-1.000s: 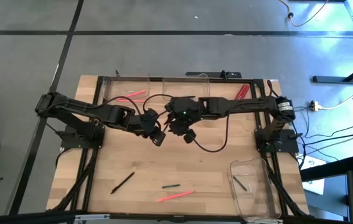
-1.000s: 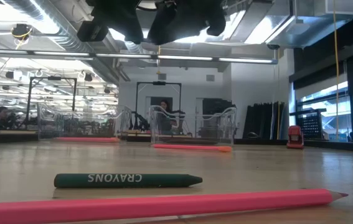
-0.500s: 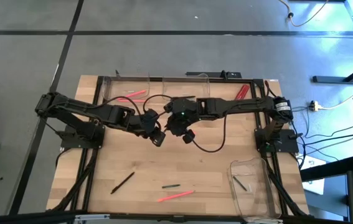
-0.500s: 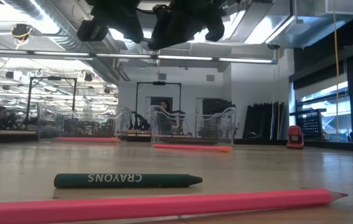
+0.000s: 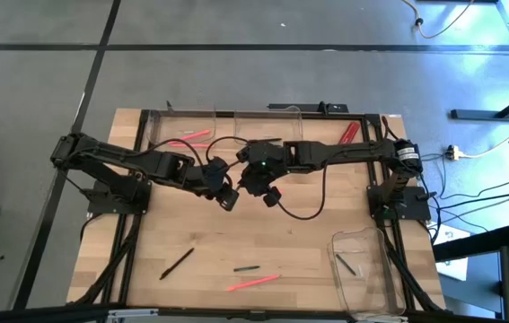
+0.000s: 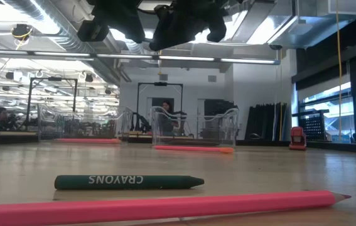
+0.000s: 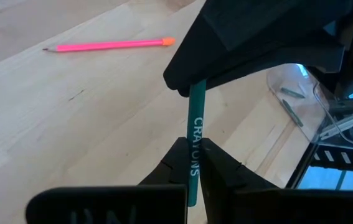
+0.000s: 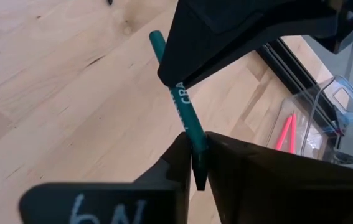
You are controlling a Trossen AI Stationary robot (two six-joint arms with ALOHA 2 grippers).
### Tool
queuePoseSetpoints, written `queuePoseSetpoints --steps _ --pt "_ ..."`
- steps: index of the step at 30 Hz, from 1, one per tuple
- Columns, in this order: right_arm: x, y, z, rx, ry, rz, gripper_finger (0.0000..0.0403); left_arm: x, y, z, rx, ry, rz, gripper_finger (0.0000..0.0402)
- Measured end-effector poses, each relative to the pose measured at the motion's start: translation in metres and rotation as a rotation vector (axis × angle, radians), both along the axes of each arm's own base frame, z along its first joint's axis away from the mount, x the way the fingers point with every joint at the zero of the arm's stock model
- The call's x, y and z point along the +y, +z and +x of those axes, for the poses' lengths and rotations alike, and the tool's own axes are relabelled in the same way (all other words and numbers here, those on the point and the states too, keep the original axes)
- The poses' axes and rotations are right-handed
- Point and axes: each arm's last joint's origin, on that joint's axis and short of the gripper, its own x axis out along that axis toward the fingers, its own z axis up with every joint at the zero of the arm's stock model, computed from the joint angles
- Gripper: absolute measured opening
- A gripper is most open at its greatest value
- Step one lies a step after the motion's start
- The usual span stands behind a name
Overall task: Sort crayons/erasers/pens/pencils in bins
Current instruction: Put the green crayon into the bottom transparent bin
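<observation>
Your left gripper (image 7: 194, 163) and right gripper (image 8: 196, 163) both clamp one green wax crayon (image 7: 195, 134) mid-air, opposite ends, axis running between them

Left hand (image 5: 227, 199) and right hand (image 5: 256, 186) meet mid-table, above wood.

1 black pen (image 5: 176, 263) flat; 3 clear bins (image 5: 364, 265).

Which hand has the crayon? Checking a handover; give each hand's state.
Left hand: shut on the green crayon.
Right hand: shut on the same green crayon.
</observation>
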Motion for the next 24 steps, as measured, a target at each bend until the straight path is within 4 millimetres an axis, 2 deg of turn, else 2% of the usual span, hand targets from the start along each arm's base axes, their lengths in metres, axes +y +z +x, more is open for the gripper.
queuePoseSetpoints --steps 7,16,24 --pt "0.000 0.000 0.000 0.000 0.000 0.000 0.0033 0.000 0.000 0.000 0.002 -0.015 0.014 0.0015" --pt "0.000 0.001 0.000 -0.007 -0.004 -0.001 0.0032 0.004 -0.002 0.001 0.012 0.006 0.041 0.0064" --pt "-0.001 0.001 0.000 -0.002 -0.008 0.000 0.0032 0.010 0.002 -0.001 -0.001 0.027 0.035 0.0068"
